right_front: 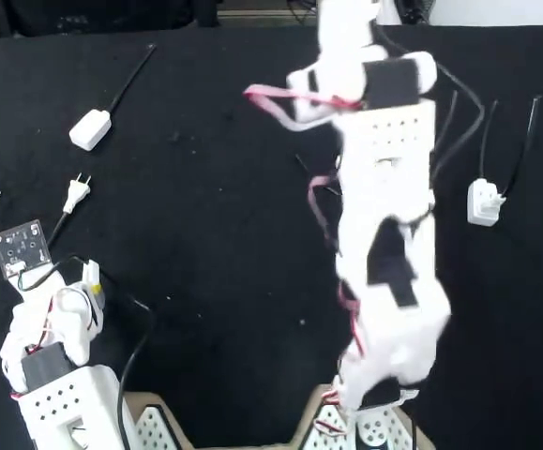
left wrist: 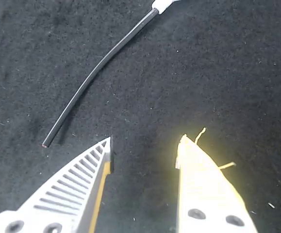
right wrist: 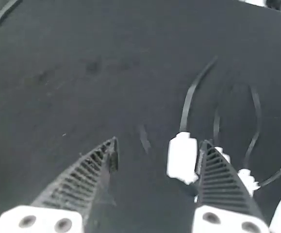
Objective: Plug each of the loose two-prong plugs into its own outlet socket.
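Both tools stand partly open, holding nothing. Over the black table point(left wrist: 218, 73), the left tool point(left wrist: 145, 141) has a black cord point(left wrist: 87, 82) just past its tips, with the cord's white end cut off at the frame edge. Beside one finger of the right tool point(right wrist: 158, 143) sits a white block point(right wrist: 182, 158) with a cord; plug or socket, I cannot tell. From above, a loose two-prong plug point(right_front: 76, 192) lies near a white socket point(right_front: 90, 129), apart from it. A second socket point(right_front: 482, 202) lies well apart, its face too small to make out.

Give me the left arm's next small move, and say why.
Probably ease the left gripper forward along the cable toward the loose plug. Its jaws are open with nothing between them, the cable's cut end lies just ahead, and the plug rests unplugged, apart from the white socket.
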`<state>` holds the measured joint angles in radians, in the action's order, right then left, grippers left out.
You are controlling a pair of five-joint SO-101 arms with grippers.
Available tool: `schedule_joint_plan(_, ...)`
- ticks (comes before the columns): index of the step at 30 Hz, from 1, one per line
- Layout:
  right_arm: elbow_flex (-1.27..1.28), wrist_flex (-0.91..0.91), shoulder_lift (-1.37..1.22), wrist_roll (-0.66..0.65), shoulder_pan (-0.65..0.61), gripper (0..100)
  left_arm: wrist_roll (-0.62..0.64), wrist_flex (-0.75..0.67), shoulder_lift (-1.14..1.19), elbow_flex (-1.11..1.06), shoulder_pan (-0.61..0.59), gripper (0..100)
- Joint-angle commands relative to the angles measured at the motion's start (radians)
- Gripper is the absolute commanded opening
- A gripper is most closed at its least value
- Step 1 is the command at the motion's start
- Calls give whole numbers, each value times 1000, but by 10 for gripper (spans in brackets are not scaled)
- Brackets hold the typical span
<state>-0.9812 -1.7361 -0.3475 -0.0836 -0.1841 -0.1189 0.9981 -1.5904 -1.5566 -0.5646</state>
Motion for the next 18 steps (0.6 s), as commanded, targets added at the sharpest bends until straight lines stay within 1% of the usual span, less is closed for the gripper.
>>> schedule_joint_plan(1,481,64,297,11,-173,240,14,2,-9,62,-2,223)
schedule_joint_plan(5,929,273,458,0,-279,181,8,2,-9,54,16,223)
schedule_joint_plan(9,1313,540,630,-51,-333,155,8,2,-6,53,39,223)
schedule_joint_plan(11,1500,684,700,-69,-353,154,9,2,-8,53,35,223)
schedule_joint_plan(15,1844,942,800,-63,-371,139,8,2,-9,54,39,223)
schedule_joint_plan(18,2041,1146,837,-61,-376,141,-14,-2,0,74,51,227)
